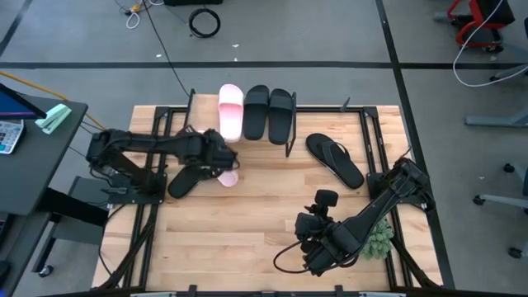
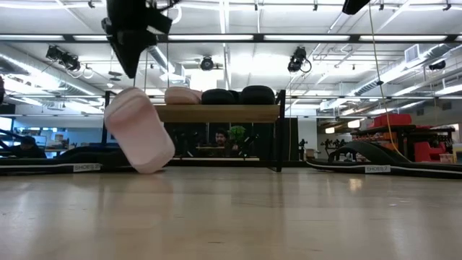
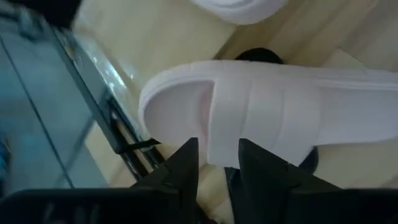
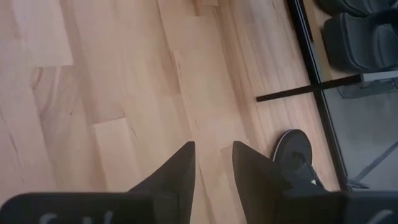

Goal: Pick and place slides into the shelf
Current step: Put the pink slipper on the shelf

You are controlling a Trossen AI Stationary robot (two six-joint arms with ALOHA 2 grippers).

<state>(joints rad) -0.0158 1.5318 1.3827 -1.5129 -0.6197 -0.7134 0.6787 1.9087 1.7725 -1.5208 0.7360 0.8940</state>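
Observation:
My left gripper (image 1: 221,154) (image 3: 217,163) is part open and empty above a pale pink slide (image 2: 137,130) (image 3: 273,112) in front of the shelf (image 2: 216,113). The shelf's top board carries another pink slide (image 1: 231,111) and two black slides (image 1: 256,111) (image 1: 281,115). One thin black flip-flop (image 1: 188,179) lies flat on the table under the left arm. The other flip-flop (image 1: 335,159) lies right of the shelf. My right gripper (image 1: 309,224) (image 4: 214,163) hovers open over bare wood near the table's near edge. My left gripper has nothing between its two fingers. The fingers come from above, pointing down. The slide is tilted below them, its lower end (image 2: 149,167) close above the table.
The shelf's black metal frame (image 1: 290,142) stands on the table's far half, and more black rails (image 1: 375,144) run along both table sides. A small green object (image 1: 379,242) sits by the right arm. Bare wood (image 1: 239,239) lies between the arms.

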